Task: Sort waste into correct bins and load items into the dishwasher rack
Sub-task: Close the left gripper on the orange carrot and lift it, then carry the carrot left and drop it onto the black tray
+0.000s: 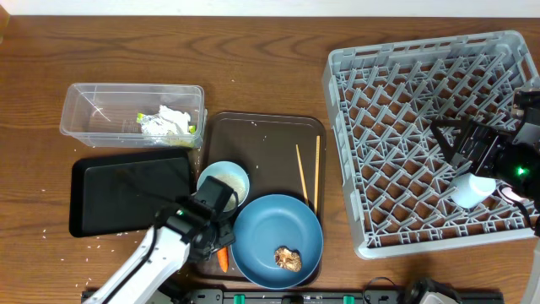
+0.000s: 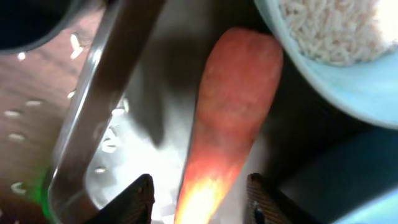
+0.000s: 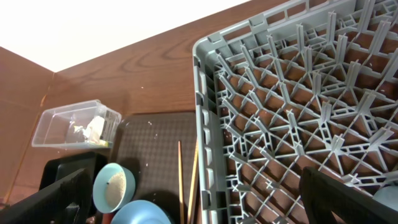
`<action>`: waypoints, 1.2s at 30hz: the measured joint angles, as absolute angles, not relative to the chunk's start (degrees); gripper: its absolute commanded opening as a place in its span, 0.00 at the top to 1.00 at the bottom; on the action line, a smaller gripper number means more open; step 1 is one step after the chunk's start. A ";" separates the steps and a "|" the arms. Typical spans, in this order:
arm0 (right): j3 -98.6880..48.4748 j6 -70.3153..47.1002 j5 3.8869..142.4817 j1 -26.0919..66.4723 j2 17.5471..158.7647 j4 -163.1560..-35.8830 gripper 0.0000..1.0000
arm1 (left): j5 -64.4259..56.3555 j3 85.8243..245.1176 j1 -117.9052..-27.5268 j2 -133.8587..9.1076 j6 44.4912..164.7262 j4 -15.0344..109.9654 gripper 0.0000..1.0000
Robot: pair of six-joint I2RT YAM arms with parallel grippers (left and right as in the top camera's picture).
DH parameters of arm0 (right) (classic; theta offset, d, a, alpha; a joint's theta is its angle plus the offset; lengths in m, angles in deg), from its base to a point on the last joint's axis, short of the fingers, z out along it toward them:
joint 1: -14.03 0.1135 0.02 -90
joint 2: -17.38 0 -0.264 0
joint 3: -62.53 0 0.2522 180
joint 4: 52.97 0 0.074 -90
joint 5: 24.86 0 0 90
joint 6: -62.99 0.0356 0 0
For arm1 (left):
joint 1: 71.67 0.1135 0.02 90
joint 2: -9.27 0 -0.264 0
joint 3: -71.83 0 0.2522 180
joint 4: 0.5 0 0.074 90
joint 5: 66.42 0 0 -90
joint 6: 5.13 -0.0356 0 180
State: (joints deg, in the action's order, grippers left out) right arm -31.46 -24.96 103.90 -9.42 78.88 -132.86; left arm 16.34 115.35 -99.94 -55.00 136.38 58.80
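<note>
— Wooden table (image 1: 270, 67) and brown serving tray (image 1: 266, 135) are being viewed from above. Which step is being worked on?

— Waste sorting, judging by the layout. The tapered orange carrot (image 2: 233, 106) is lying on the serving tray in front of the small white bowl (image 1: 224, 181) of rice (image 2: 336, 25) and left of the large blue bowl (image 1: 274, 228). It is being straddled by the left gripper (image 2: 202, 199).

— Is it being pinched?

— Not visibly. The 2 fingers (image 2: 140, 199) are being held spread, 1 on each side of the carrot's narrow end, with a gap showing beside each. The left arm is being reached in low from the table's near edge.

— And the other side?

— The right gripper (image 3: 199, 198) is being held over the light-grey plastic rack (image 1: 396, 127), jaws fully apart, with nothing between them.

— What is being called for next?

— Probably a firm closure on the carrot, a lift clear of both bowls, and a carry to the shallow black rectangular tray (image 1: 126, 194). The clear plastic box (image 1: 84, 105) is being used for crumpled white tissue (image 1: 173, 116) and a yellow-green wrapper (image 1: 152, 127), so food likely belongs elsewhere. The small brown food lump (image 1: 288, 258) in the blue bowl and the 2 thin wooden chopsticks (image 1: 308, 173) are not yet being dealt with.
</note>
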 measured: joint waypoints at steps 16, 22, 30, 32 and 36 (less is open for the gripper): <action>-31.46 -24.96 103.90 -9.42 78.88 -132.86 0.01 | 16.03 115.18 -99.90 -60.92 132.84 55.83 0.75; -31.46 -24.96 103.90 -9.42 78.88 -132.86 0.01 | 16.29 115.18 -99.90 -56.33 132.82 56.24 0.79; -31.46 -24.94 103.90 -9.42 78.88 -132.84 0.01 | 16.47 115.86 -99.50 -51.85 132.84 66.21 0.81; -31.46 -24.96 103.90 -9.42 78.88 -132.84 0.01 | 16.47 117.47 -98.87 -50.98 132.84 69.53 0.81; -31.46 -24.96 103.90 -9.42 78.88 -132.84 0.01 | 16.49 122.22 -97.14 -48.62 132.82 72.13 0.80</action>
State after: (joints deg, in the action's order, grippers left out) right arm -31.46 -24.96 103.90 -9.42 78.88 -132.84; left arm 16.49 122.22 -97.14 -48.62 132.82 72.13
